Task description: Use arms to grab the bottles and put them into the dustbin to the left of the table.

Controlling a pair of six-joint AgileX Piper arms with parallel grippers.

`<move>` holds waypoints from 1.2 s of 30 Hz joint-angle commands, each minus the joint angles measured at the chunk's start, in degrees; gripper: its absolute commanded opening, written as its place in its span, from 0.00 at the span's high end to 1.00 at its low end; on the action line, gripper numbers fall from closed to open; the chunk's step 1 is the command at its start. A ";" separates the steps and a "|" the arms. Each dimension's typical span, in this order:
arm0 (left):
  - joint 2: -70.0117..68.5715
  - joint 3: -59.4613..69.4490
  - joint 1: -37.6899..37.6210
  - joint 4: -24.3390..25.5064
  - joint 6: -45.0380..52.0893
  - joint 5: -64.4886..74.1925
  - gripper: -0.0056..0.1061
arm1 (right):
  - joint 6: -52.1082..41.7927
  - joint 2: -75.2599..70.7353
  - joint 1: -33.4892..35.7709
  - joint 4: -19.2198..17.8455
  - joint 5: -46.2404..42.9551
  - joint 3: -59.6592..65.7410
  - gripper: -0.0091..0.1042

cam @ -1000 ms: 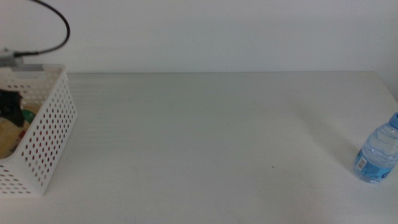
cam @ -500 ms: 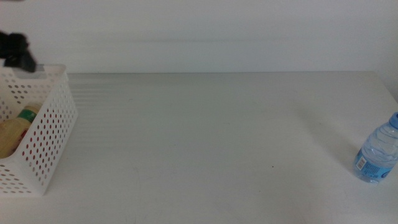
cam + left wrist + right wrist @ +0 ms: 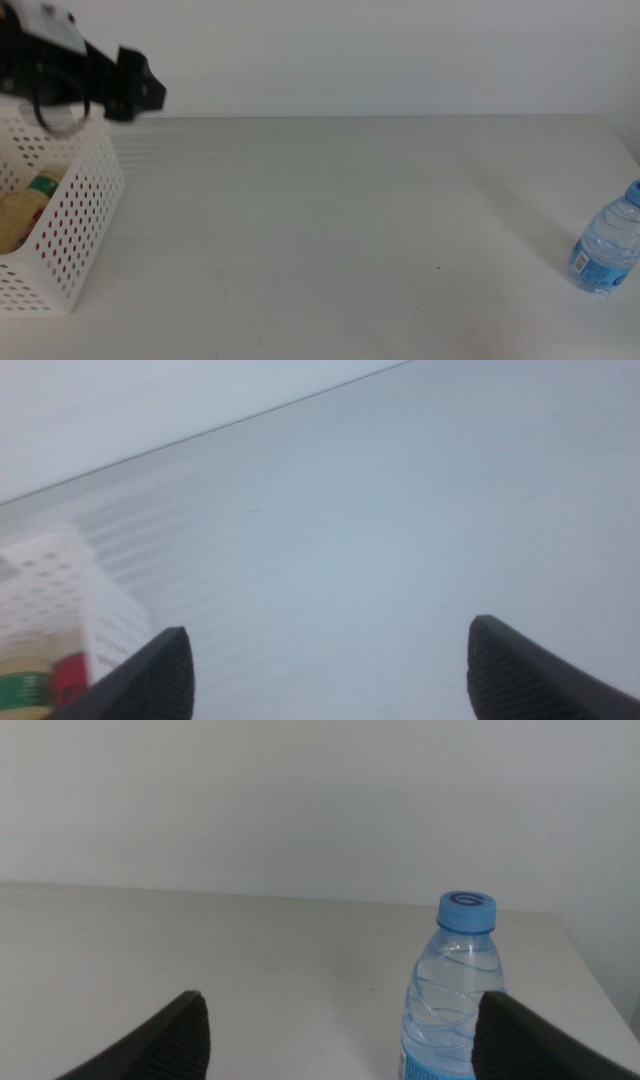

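One small clear water bottle (image 3: 606, 252) with a blue cap and blue label stands upright near the right edge of the off-white table (image 3: 340, 230), toward its near right corner, and nothing touches it. The right gripper (image 3: 340, 1030) faces this bottle from close by; its two dark jaws are spread wide apart and bare, with the bottle (image 3: 452, 995) seen between them but not touched. At the left edge of the table sits the white perforated dustbin (image 3: 72, 235), and inside it lies the yellow juice bottle (image 3: 18, 218), with a green and red part of its label showing beside it. The left gripper (image 3: 135, 92) hangs in the air over the far left corner of the table, just above the far rim of the dustbin, with its black cable looping below the arm. In the left wrist view its jaws are spread wide with nothing between them (image 3: 325, 670), and the dustbin (image 3: 45, 595) shows blurred at one side.
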 commanded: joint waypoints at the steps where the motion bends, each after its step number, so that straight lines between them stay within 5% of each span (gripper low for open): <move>1: -5.18 3.10 -2.42 -1.15 -1.38 -6.84 0.14 | -0.30 -1.55 -0.20 -0.35 -4.44 -1.58 0.31; 19: -16.30 16.87 -7.17 -10.02 -2.40 -5.48 0.14 | -0.30 -1.55 -0.20 -0.35 -4.44 -1.58 0.31; 29: -28.37 28.88 -7.17 -8.58 -3.45 -12.88 0.14 | -0.30 -1.55 -0.20 -0.35 -4.44 -1.58 0.31; 36: -35.84 36.68 -7.17 -2.88 -11.71 -13.64 0.14 | -0.30 -1.55 -0.20 -0.35 -4.44 -1.58 0.31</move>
